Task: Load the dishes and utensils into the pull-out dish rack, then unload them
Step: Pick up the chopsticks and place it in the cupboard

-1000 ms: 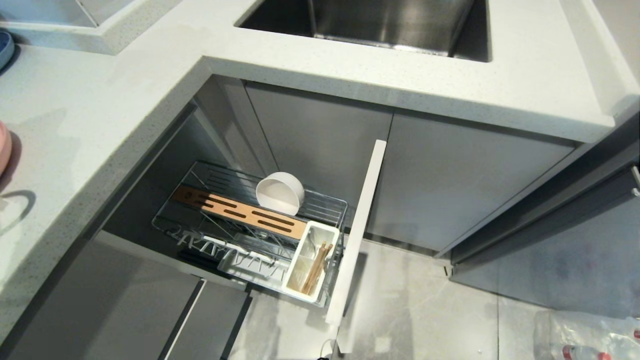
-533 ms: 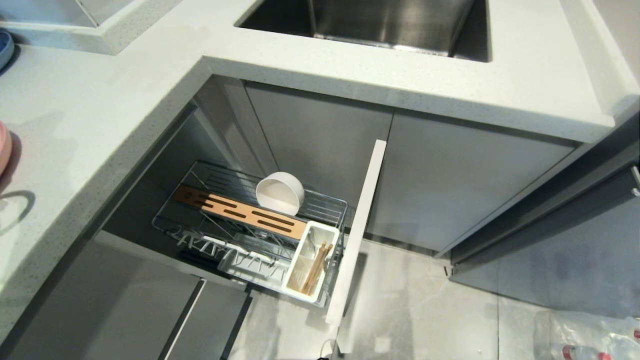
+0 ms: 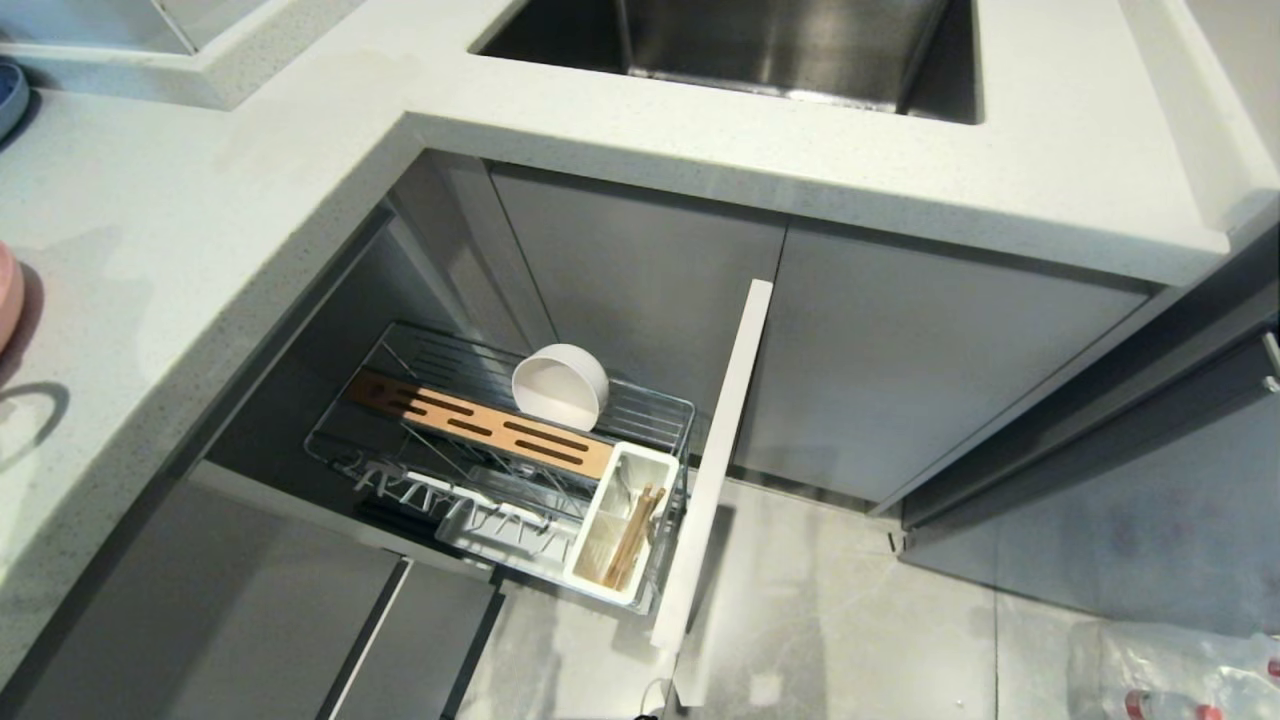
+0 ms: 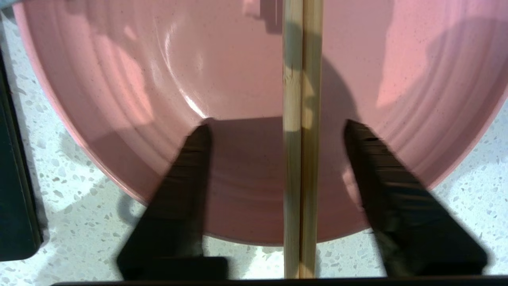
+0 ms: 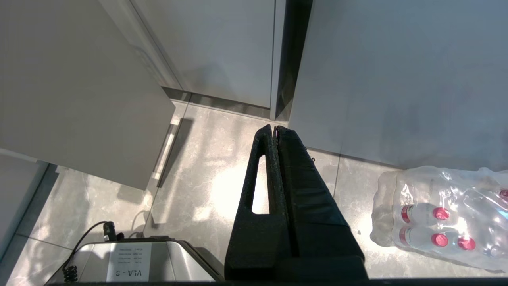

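In the left wrist view a pair of wooden chopsticks (image 4: 302, 79) lies across a large pale-pink plate (image 4: 222, 59) on the speckled countertop (image 4: 79, 238). My left gripper (image 4: 276, 125) is open just above the plate. Its dark fingers (image 4: 190, 167) straddle the chopsticks with a gap on each side. Only a sliver of the plate (image 3: 5, 295) shows in the head view, at the left edge. The pull-out dish rack (image 3: 650, 400) stands pulled out below, with a white bowl (image 3: 560, 388) on edge in it and wooden sticks (image 3: 632, 535) in its white caddy (image 3: 600, 530). My right gripper (image 5: 276, 128) hangs shut over the floor.
The rack's tall pale front panel (image 3: 720, 440) stands on edge to the right of the caddy. A wooden slotted insert (image 3: 480, 425) lies across the rack. The sink (image 3: 760, 50) is at the back, and a blue plate's edge (image 3: 8, 95) shows far left. Wrapped bottles (image 5: 440, 222) lie on the floor.
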Tool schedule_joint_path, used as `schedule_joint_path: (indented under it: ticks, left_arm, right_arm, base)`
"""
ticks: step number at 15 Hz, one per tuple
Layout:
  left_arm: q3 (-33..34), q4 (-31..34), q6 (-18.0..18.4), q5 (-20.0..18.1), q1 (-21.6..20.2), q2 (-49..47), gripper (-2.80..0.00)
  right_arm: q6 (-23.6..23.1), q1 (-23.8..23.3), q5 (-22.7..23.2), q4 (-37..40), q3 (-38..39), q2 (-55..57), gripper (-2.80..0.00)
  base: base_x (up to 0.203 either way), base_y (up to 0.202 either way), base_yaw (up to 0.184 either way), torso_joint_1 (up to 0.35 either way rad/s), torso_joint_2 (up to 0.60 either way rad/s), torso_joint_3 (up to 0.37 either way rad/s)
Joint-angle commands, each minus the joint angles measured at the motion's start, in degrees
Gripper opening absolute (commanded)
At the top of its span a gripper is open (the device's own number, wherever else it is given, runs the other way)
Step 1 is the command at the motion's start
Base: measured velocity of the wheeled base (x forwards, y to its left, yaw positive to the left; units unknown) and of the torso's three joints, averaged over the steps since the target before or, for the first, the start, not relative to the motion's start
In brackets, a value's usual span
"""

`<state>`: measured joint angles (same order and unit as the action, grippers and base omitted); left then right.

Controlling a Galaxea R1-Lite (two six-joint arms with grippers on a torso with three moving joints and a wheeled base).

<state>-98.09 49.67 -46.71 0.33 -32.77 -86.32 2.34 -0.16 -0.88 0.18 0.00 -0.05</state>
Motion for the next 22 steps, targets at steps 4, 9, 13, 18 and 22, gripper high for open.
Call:
schedule_joint_path:
  ticks: [4, 9, 13, 18, 22]
  left_arm:
    - [0.09, 0.25, -0.31, 0.02, -0.01, 0.18, -2.8]
    - [-0.07, 0.25, -0.4, -0.06, 0.06, 2.49, -2.8]
    - [-0.41, 0.16, -0.26, -0.14, 0.96, 8.23, -2.8]
    - [-0.18, 1.59, -0.91, -0.16, 14.56, 16.9, -2.8]
    - [3.06, 4.43, -1.16, -0.95, 32.78, 23.6, -2.8]
  right_arm:
    - [0.03, -0.02, 0.0, -0.01, 0.09, 0.05, -2.8]
    - [0.03, 0.0, 0.0, -0.01, 0.09, 0.05, -2.8]
    - [0.03, 0.0, 0.0, -0.01, 0.09, 0.05, -2.8]
    - [0.03, 0.0, 0.0, -0.01, 0.09, 0.05, -2.8]
    - [0.03, -0.02, 0.0, -0.01, 0.09, 0.05, -2.8]
  base:
    - [0.0, 0.0, 0.0, 0.0, 0.0, 0.0]
    - [0.0, 0.0, 0.0, 0.0, 0.0, 0.0]
    - [0.0, 0.0, 0.0, 0.0, 0.0, 0.0]
    - [0.0, 0.0, 0.0, 0.0, 0.0, 0.0]
    - [0.0, 0.0, 0.0, 0.0, 0.0, 0.0]
